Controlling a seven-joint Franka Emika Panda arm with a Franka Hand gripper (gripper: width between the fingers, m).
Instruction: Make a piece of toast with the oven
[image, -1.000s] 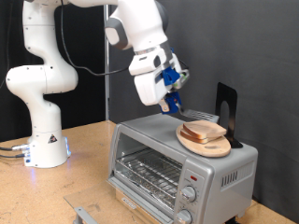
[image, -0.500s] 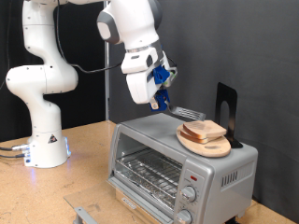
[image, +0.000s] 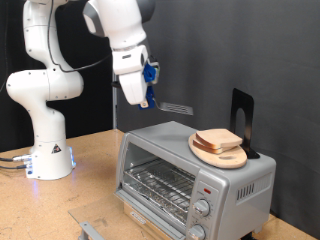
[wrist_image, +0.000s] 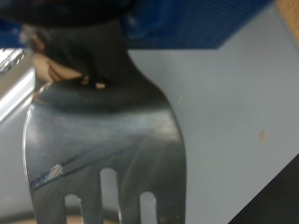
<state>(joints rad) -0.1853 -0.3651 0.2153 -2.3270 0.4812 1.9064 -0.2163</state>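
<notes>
Setting: a light wooden table (image: 90, 165) in front of a black backdrop; the scene is listed from the exterior view's left to its right.
Arm: the white Franka arm (image: 45, 90) stands on its base at the exterior view's left and reaches up and over toward the middle.
Gripper: the gripper (image: 148, 98) hangs in the air above and to the exterior view's left of the oven, well clear of its top. It is clamped on a slotted metal spatula.
Spatula: the spatula (image: 176, 107) sticks out sideways from the fingers toward the exterior view's right; in the wrist view its slotted blade fills the picture, and no bread is on it.
Oven: the silver toaster oven (image: 190, 165) sits on the table with its glass door open; a bare wire rack (image: 160, 182) shows through the open front.
Board: a round wooden board (image: 220, 153) rests on the oven's top toward the exterior view's right.
Contents of board: the piece of toast (image: 219, 139), pale with a tan crust, lies stacked on another slice on the board.
Stand: a black upright piece (image: 242, 118) rises just behind the board.
</notes>
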